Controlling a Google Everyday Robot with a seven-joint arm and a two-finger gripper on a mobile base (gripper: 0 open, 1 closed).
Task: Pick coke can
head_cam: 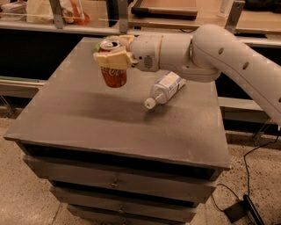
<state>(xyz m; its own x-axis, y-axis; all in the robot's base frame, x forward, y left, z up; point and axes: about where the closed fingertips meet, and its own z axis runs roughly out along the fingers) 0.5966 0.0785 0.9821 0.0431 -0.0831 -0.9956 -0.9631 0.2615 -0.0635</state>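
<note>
The red coke can (114, 74) with white script and a silver top hangs upright in the air above the far left part of the grey table (88, 123). My gripper (112, 50) is shut on the can's upper half, its cream fingers (109, 59) clamped around it. The white arm reaches in from the right. A clear plastic water bottle (166, 88) with a white cap lies on its side on the table, just right of the can and under the arm.
The table is a grey cabinet with drawers (114, 182) below. A counter with bags (66, 11) and a tray runs behind it. A black cable and plug (246, 206) lie on the floor at lower right.
</note>
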